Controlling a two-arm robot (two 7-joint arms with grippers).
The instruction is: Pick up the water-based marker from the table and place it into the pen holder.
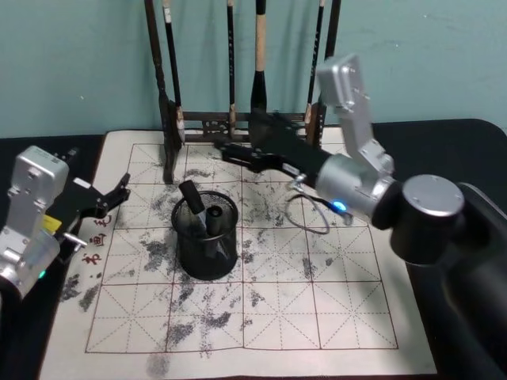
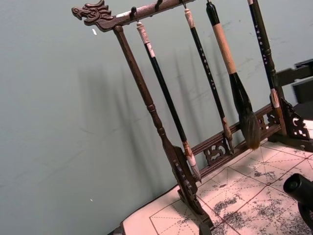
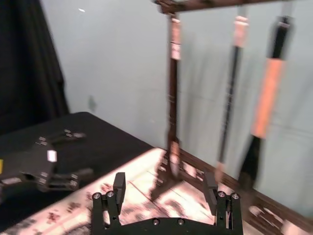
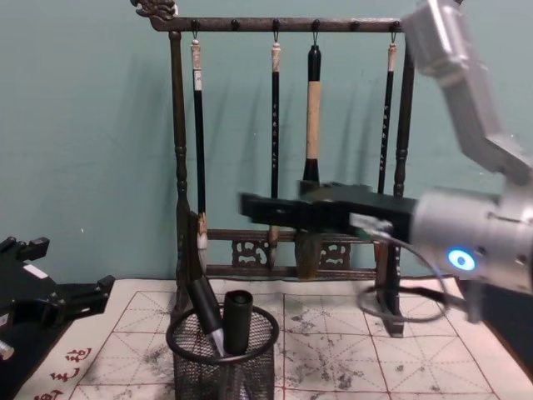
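- We see the pen holder point(image 1: 206, 237) just left of center in the head view, standing upright on the ink-stained grid mat point(image 1: 317, 301); it is a black wire-mesh cylinder with a thick round rim.
- 2 dark pens stand inside it: a marker with a black body point(image 1: 192, 204) leaning toward the upper left of the frame, and a shorter dark cylinder point(image 1: 215, 222) beside it. In the chest view the same cup point(image 4: 223, 367) sits at the bottom center, the leaning marker point(image 4: 206, 312) resting against the rim and the stubby one point(image 4: 237, 321) nearly upright.
- The right gripper point(image 1: 230, 150) reaches in from the right side of the head view and hangs above and behind the cup, in front of the brush rack point(image 1: 170, 119). In the right wrist view its fingers point(image 3: 119, 188) stand spread apart with nothing between them.
- The left gripper point(image 1: 119, 194) sits at the left edge of the head view, over the mat's left border and apart from the cup; its fingers look spread, holding nothing.
- The carved wooden rack point(image 4: 179, 167) stands at the back of the mat with 4 brushes point(image 4: 312, 108) hanging from its top bar.
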